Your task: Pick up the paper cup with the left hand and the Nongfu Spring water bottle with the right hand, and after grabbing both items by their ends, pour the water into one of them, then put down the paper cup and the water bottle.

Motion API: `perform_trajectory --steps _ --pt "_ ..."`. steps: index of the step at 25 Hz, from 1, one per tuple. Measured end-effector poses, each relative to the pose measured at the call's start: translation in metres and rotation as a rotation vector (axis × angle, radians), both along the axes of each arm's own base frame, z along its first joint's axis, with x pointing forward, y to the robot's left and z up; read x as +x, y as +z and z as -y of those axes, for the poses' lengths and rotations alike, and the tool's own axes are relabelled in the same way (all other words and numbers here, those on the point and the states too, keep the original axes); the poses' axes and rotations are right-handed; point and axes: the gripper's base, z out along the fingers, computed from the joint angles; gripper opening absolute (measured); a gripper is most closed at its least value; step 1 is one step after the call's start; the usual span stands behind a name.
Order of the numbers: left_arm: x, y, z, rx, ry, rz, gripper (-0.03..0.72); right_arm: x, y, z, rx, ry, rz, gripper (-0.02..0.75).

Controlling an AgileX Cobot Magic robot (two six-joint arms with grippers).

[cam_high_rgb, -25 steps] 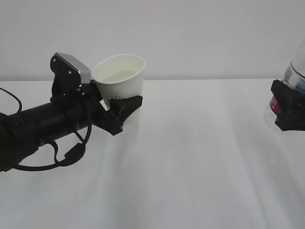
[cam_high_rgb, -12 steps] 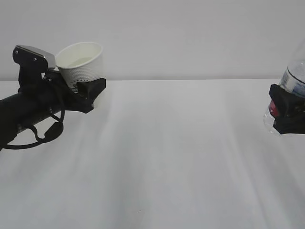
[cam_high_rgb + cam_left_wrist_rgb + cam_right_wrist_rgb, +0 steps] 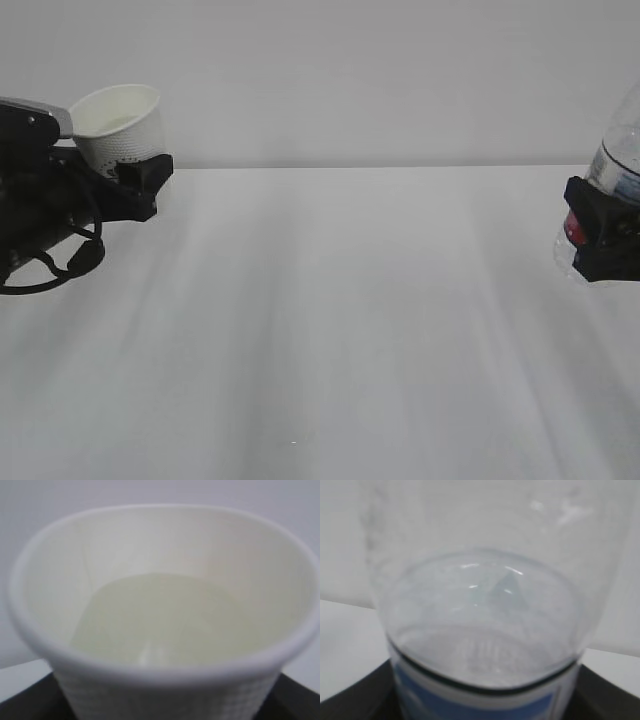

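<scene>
The white paper cup [image 3: 118, 124] hangs at the far left, above the table and tilted slightly left, with my left gripper [image 3: 128, 178] shut on its lower wall. In the left wrist view the cup [image 3: 165, 690] fills the frame and clear water [image 3: 160, 622] lies in its bottom. At the right edge my right gripper [image 3: 603, 232] is shut on the labelled middle of the Nongfu Spring water bottle [image 3: 624, 135], which leans to the right. The right wrist view shows the bottle's clear wall [image 3: 485, 535] above a blue-and-white label band [image 3: 480, 700], with water [image 3: 485, 645] inside.
A white table [image 3: 340, 330] spreads between the two arms, and a plain pale wall [image 3: 360, 70] stands behind it. Loose black cables [image 3: 60, 265] hang under the left arm near the table's left edge.
The left arm has carried the cup well to the left and a little higher, from near the middle to the frame's left edge. The right gripper and bottle have hardly moved.
</scene>
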Motion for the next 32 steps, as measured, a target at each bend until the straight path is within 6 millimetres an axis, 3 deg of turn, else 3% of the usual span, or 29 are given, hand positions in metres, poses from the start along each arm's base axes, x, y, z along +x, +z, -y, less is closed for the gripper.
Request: perform_trajectory --steps 8,32 --pt "0.005 -0.015 -0.008 -0.008 0.102 -0.021 0.531 0.000 0.000 0.000 -0.002 0.000 -0.002 0.479" --pt "0.011 -0.008 -0.033 -0.008 0.258 0.063 0.531 0.000 0.000 -0.001 -0.010 0.008 -0.001 0.479"
